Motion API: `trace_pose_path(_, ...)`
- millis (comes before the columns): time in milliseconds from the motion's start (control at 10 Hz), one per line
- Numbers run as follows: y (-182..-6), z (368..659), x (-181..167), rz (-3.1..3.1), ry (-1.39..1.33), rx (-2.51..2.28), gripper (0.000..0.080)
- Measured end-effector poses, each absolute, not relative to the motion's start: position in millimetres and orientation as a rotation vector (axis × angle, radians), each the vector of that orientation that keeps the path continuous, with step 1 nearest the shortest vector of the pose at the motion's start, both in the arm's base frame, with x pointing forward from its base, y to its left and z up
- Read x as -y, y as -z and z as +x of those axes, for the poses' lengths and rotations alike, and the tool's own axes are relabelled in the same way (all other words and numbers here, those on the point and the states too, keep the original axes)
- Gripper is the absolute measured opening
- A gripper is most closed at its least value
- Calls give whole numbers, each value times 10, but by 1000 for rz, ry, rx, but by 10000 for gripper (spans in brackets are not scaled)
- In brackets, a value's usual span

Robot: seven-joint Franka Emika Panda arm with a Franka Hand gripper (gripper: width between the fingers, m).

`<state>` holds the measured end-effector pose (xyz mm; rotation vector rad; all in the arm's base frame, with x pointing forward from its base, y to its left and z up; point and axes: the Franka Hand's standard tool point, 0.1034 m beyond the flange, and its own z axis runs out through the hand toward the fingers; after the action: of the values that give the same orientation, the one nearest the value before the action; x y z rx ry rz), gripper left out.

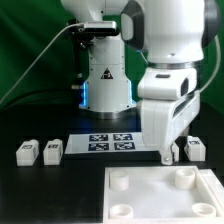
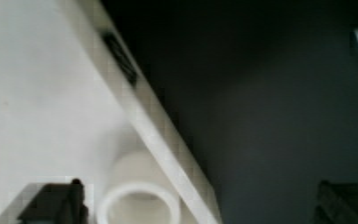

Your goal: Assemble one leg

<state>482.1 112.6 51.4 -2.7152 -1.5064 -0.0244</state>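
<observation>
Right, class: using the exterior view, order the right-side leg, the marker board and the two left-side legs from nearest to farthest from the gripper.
1. right-side leg, just beside the gripper, on the exterior view's right.
2. marker board, in the middle.
3. inner left-side leg, on the exterior view's left.
4. outer left-side leg, farthest left.

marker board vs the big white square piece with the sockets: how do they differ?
Size: the marker board is a small strip, while the square piece is far larger.
Surface: the marker board carries black-and-white tags, while the square piece has round sockets at its corners.
Place: the marker board lies by the robot's base, while the square piece lies nearer the exterior camera.
Shared: both are white and lie flat on the dark table.
</observation>
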Motion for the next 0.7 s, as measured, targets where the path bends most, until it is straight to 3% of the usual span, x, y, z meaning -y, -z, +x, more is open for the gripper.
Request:
trace_pose_path(500, -514, 4783, -1321, -2996, 16, 725, 649)
trace_pose_path(700, -550, 4674, -1668, -3056, -2, 359, 649)
